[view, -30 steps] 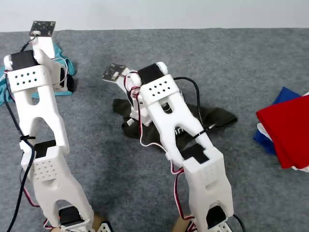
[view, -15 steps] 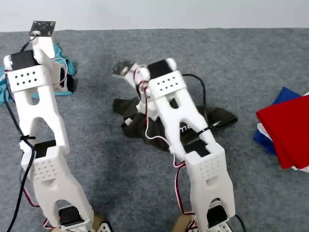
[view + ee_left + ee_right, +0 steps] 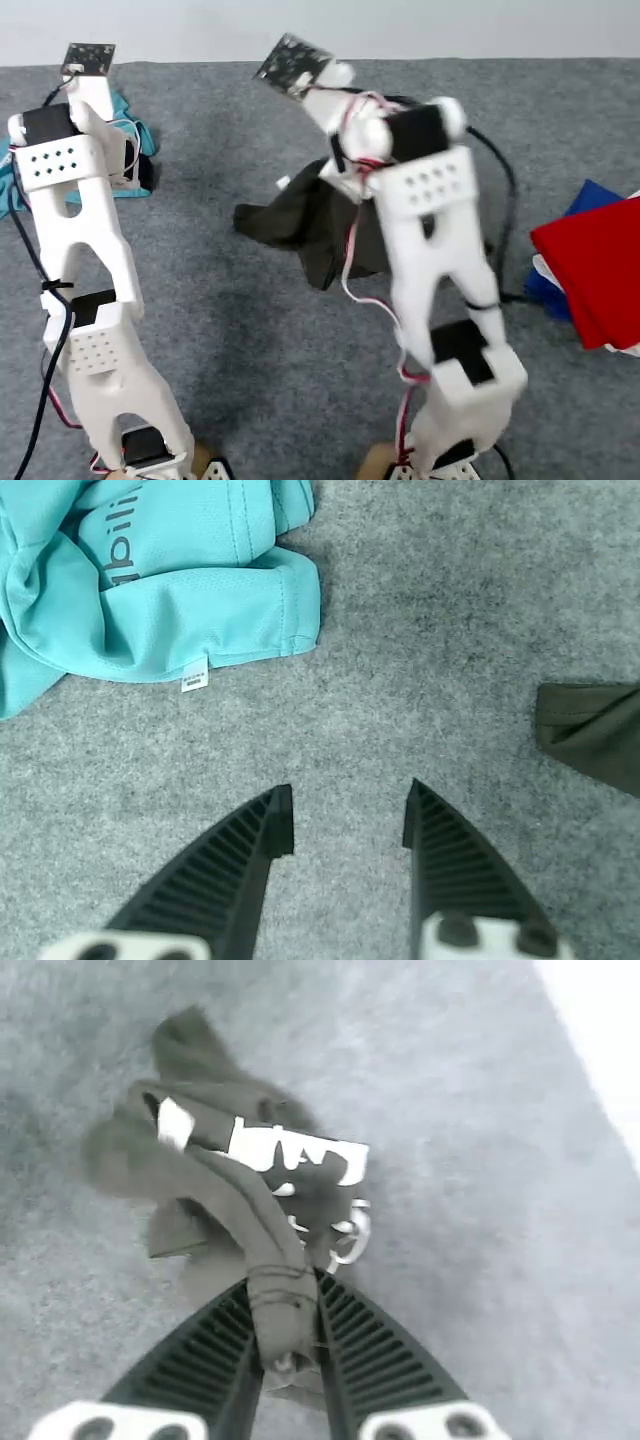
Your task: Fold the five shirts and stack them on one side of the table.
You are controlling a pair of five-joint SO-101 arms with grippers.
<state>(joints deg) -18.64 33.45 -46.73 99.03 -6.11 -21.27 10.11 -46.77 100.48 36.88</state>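
Shirt of dark olive held above the middle of the counter (image 3: 230,330) by the right arm.
High view: the dark shirt (image 3: 300,215) hangs bunched from the right arm, its lower folds touching the counter; a teal shirt (image 3: 135,130) lies at the far left corner, and a red shirt (image 3: 590,270) rests on a blue shirt (image 3: 590,195) at the right edge. Left wrist view: the left jaws are spread apart over bare counter, near the teal shirt (image 3: 170,590). Right wrist view: the right jaws are clenched on a fold of the dark shirt (image 3: 250,1190).
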